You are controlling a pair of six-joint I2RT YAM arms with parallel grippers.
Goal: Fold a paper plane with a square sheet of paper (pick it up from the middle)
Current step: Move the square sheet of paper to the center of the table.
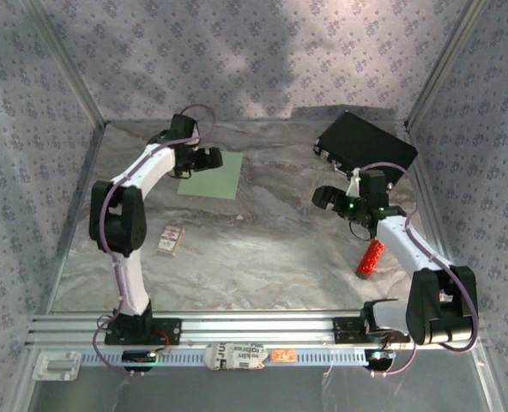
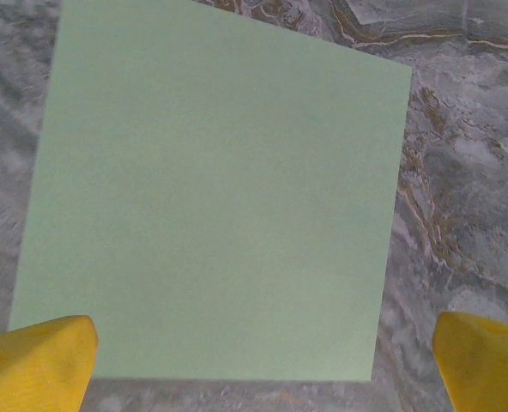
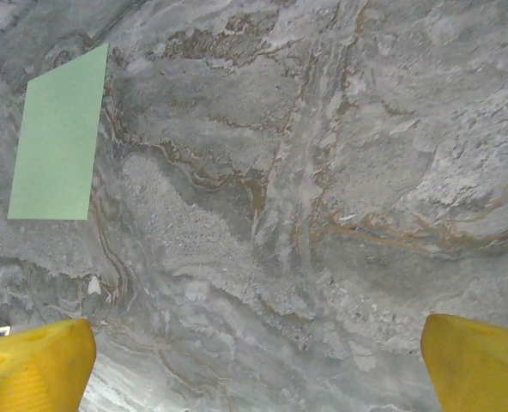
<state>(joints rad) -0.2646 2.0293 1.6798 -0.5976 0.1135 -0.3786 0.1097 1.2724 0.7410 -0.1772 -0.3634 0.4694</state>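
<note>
On the grey marbled table (image 1: 263,249), toward its far left, the paper (image 1: 215,182) is lying flat: a plain pale green square, unfolded, with no creases showing. The left gripper (image 1: 206,160) is hovering over the paper's far left corner, and in the overhead view it is covering that corner. Through the left wrist camera, the paper is taking up most of the picture. The gripper's two yellow fingers (image 2: 39,365) are standing wide apart at the bottom corners, open and holding nothing. They are not touching the sheet.

The right gripper (image 1: 327,199) is hanging above bare table on the right side, well apart from the paper, with its jaws also spread wide and empty. Its wrist camera is showing the paper at the upper left, far beyond the fingers.

A black case (image 1: 365,144) is lying in the far right corner, behind the right gripper. A red cylinder (image 1: 370,257) is lying beside the right arm. A small box (image 1: 171,240) is lying near the left arm, on the near side of the paper.
</note>
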